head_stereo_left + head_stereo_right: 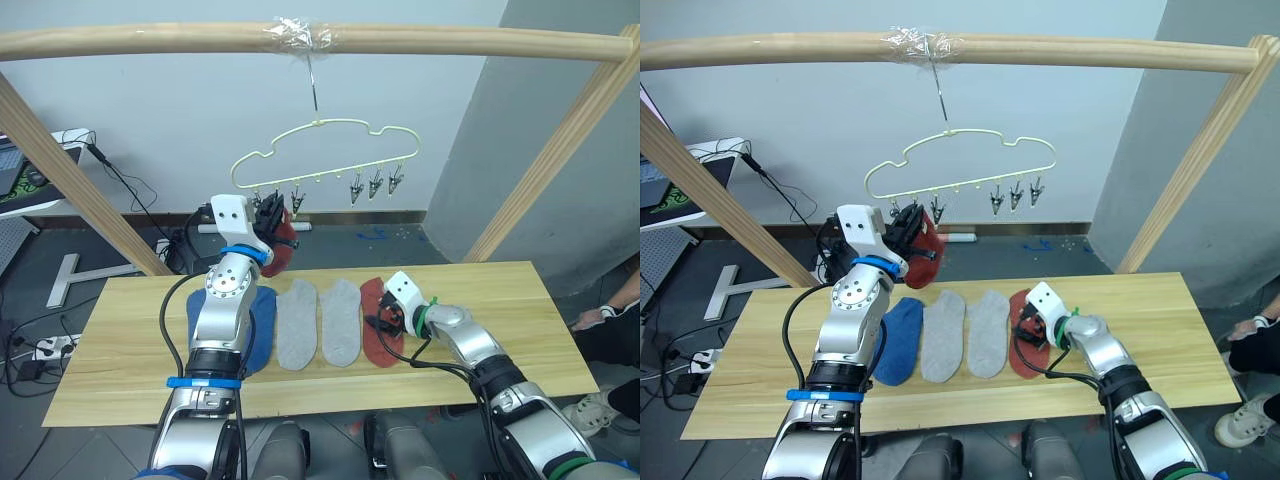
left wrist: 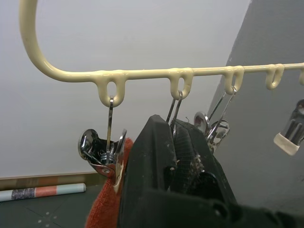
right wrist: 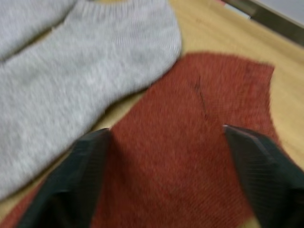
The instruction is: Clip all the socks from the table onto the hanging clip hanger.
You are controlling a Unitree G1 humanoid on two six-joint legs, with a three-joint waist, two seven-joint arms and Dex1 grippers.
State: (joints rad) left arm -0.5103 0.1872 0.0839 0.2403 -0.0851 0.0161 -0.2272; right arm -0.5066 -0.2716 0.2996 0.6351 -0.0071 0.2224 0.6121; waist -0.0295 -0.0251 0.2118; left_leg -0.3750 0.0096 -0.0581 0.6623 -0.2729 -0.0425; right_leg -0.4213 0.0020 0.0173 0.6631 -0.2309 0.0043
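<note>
While the left gripper is raised to the clip hanger, its black fingers look pressed together just below the wire's second loop, among the dark metal clips. A rust red sock hangs beside them; the left wrist view shows its edge caught at the first clip, which the head views cannot resolve. Whether the fingers themselves pinch the sock, I cannot tell.

On the table, five socks lie in a row: two blue socks toward 9 o'clock, two light grey socks in the middle, and a second rust red sock toward 3 o'clock. The right gripper sits low over that red sock, and the right wrist view shows its fingers spread wide, one to each side of the red knit, with a grey sock's cuff close by.

The hanger's hook hangs from a wooden frame bar.
</note>
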